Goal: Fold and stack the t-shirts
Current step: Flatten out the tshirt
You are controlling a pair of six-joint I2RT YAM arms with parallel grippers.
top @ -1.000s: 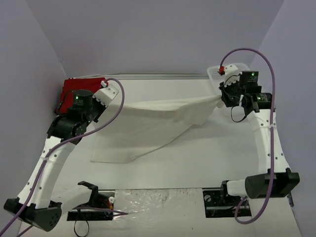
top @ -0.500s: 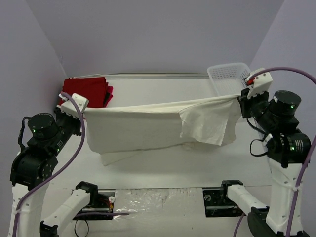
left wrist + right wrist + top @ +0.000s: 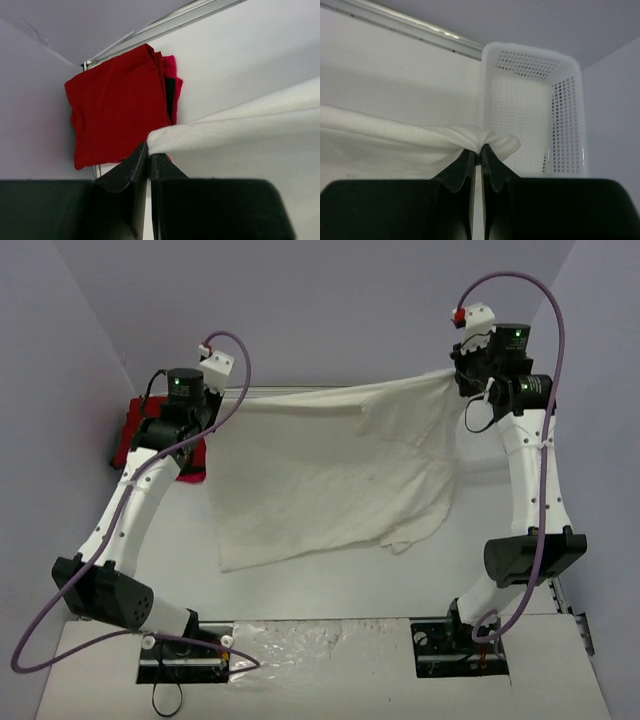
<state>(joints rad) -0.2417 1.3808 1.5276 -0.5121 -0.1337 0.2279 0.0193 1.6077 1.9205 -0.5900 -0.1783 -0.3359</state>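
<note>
The white table carries everything; the large cream-white cloth t-shirt hangs stretched by its upper edge above the far edge of the table, its lower part draping toward the near edge and wrinkled on its right side. The step in hand looks like spreading this shirt flat before folding.

The bright red folded t-shirts lie in a bundle at the far-left corner; the white plastic mesh basket stands empty at the far-right corner.

The left gripper has its jaws pinched tight on one corner of the cream shirt, just beside the red bundle; the right gripper is pinched tight on the opposite corner, in front of the basket.

The next move likely calls for both arms to lower together, keeping the edge taut so the cloth lands smooth; uneven lowering could leave creases.

No brand, label or writing can be read anywhere.
</note>
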